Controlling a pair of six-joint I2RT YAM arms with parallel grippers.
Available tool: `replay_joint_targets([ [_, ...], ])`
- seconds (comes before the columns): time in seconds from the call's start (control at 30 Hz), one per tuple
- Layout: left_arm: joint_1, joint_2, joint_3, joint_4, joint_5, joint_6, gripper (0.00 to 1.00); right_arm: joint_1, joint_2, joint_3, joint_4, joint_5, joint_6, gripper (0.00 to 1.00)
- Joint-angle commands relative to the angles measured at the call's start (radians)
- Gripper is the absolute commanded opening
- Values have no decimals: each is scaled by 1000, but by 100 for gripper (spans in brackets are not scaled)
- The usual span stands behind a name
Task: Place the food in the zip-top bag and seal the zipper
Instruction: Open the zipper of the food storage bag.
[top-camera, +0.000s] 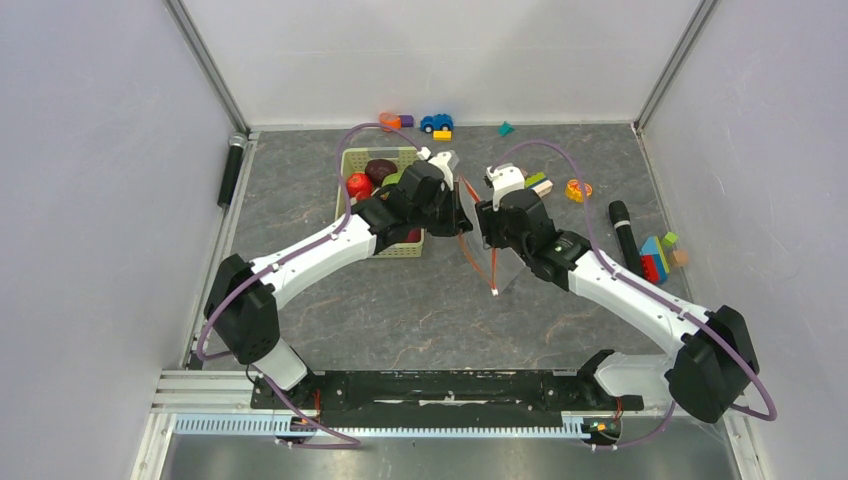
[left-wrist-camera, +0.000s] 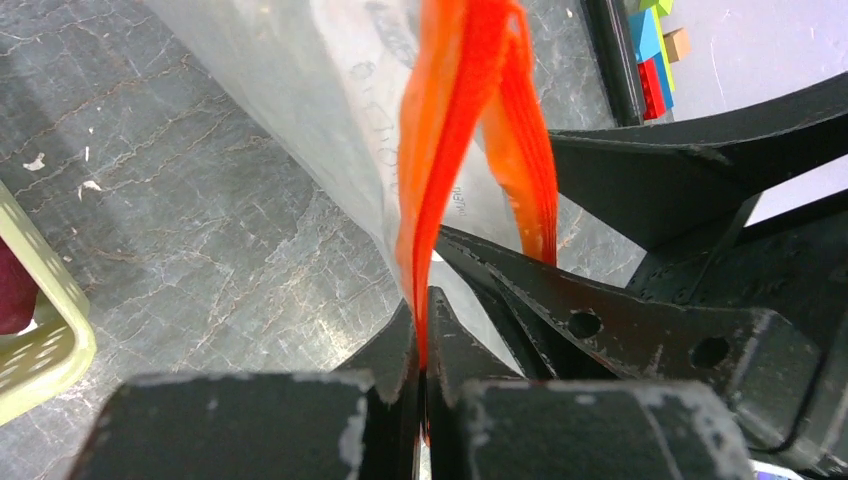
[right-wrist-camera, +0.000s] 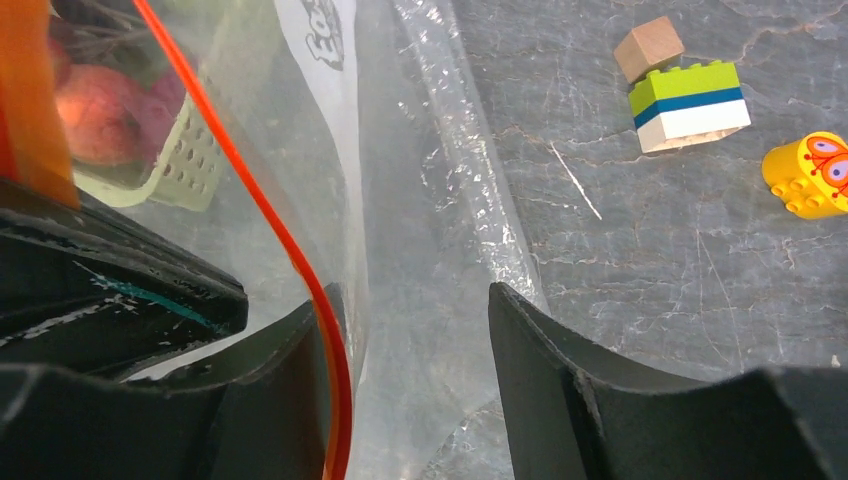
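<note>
Toward the far-left of the worktop, the food (top-camera: 381, 168) sits piled in the pale green basket (top-camera: 350, 158). The left gripper (left-wrist-camera: 424, 325) is clamped tight on the zipper (left-wrist-camera: 455, 130), a bright orange-red strip. The zip-top bag (top-camera: 503, 268), clear and crinkled, is mid-worktop between the arms. The right gripper (right-wrist-camera: 410, 310) has its jaws apart, straddling the bag's film.

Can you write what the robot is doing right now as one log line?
left gripper: shut on zipper | right gripper: open, astride bag | food: in basket, unbagged
</note>
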Motion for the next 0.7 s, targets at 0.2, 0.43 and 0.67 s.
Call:
replay_joint_targets([
  [0.2, -4, -26, 46, -54, -116, -9, 2, 2, -19, 13, -38, 120, 52, 36],
  [0.43, 8, -27, 1, -155, -284, 57, 2, -29, -66, 98, -259, 352, 1, 4],
  [0.67, 40, 20, 6, -168, -256, 125, 2, -159, -153, 126, -349, 183, -116, 1],
])
